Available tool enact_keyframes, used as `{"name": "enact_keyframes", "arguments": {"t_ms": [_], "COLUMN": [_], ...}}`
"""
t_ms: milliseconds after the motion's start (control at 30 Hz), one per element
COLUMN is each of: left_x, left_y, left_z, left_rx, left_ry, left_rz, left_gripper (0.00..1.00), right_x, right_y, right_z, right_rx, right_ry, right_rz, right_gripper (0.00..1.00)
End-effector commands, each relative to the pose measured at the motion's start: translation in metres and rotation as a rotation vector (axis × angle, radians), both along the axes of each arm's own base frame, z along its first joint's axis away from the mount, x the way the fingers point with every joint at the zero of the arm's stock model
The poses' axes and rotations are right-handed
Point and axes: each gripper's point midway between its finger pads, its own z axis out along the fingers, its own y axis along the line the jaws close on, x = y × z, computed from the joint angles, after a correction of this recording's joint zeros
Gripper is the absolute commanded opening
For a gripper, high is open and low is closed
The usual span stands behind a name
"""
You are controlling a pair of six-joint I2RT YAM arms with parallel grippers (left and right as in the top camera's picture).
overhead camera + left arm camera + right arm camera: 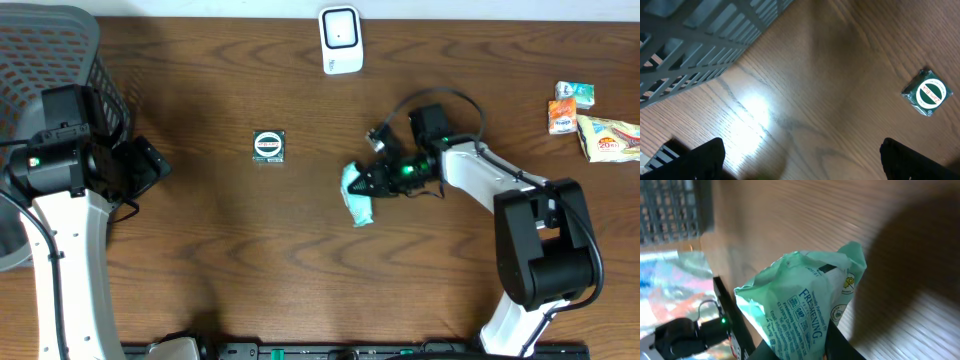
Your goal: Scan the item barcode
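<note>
Overhead: right gripper (372,181) a little right of table centre, pointing left, clamped on the upper part of a mint-green crinkled plastic packet (356,198). Packet slanted over the brown wooden table (300,280), lower end poking out past the fingers toward the near edge. White plastic barcode scanner (341,40) at the far edge, well apart from packet and hand, straight beyond them. Small square green-and-white box (269,146) flat on the wood, left of the packet, between the two arms. Grey plastic mesh basket (60,50) in the far left corner, partly hidden behind the left arm; contents not to be made out. Left gripper (150,165) just beside the basket, pointing right. Small orange pack, small teal pack (572,108) and pale foil snack bag (608,137) side by side at the far right.

Left wrist: dark fingertips (705,157) spread wide at the lower corners, only bare wood between them. Box off to the right, basket wall across the upper left.

Right wrist: packet filling the middle, rising from between the dark fingers (845,340) at the bottom edge and pinched there, blue print facing the lens. Basket grid in the top left corner, well apart.
</note>
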Motion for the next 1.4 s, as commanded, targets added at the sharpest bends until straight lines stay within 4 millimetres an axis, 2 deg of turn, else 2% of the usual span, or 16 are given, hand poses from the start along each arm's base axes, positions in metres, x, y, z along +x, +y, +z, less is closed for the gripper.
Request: {"name": "enact_keyframes", "arguments": {"t_ms": [0, 67, 167, 300, 400, 500, 567, 733, 933, 1100, 1367], "left_x": [-0.003, -0.003, -0.003, -0.003, -0.003, -0.003, -0.003, -0.003, -0.003, -0.003, -0.003], "left_y": [0.003, 0.003, 0.003, 0.003, 0.003, 0.003, 0.003, 0.003, 0.003, 0.003, 0.003], "left_z": [0.000, 0.000, 0.000, 0.000, 0.000, 0.000, 0.000, 0.000, 0.000, 0.000, 0.000], "left_rx": [0.013, 0.013, 0.013, 0.013, 0.013, 0.013, 0.013, 0.013, 0.013, 0.013, 0.013], "left_ry": [0.005, 0.005, 0.005, 0.005, 0.005, 0.005, 0.005, 0.005, 0.005, 0.005, 0.005], "left_rz": [0.013, 0.013, 0.013, 0.013, 0.013, 0.013, 0.013, 0.013, 0.013, 0.013, 0.013], "left_gripper": [0.98, 0.98, 0.97, 0.98, 0.98, 0.98, 0.98, 0.98, 0.97, 0.98, 0.98], "right_x": [0.005, 0.012, 0.023, 0.034, 0.037, 0.031, 0.024, 0.010, 0.005, 0.003, -0.003], "right_y": [-0.028, -0.051, -0.086, -0.111, -0.118, -0.111, -0.103, -0.087, -0.067, -0.062, -0.049], "right_z": [-0.021, -0.034, -0.041, -0.023, -0.003, 0.017, 0.022, 0.007, -0.004, -0.009, -0.027], "right_rx": [-0.083, -0.192, -0.308, -0.329, -0.346, -0.355, -0.379, -0.564, -0.747, -0.875, -0.876], "right_ry": [0.063, 0.058, 0.085, 0.109, 0.122, 0.120, 0.112, 0.070, 0.009, -0.037, -0.084], "right_rz": [-0.104, -0.157, -0.246, -0.276, -0.252, -0.172, -0.113, -0.010, 0.009, -0.014, 0.009], "right_gripper": [0.16, 0.27, 0.35, 0.40, 0.40, 0.40, 0.40, 0.40, 0.38, 0.38, 0.36]}}
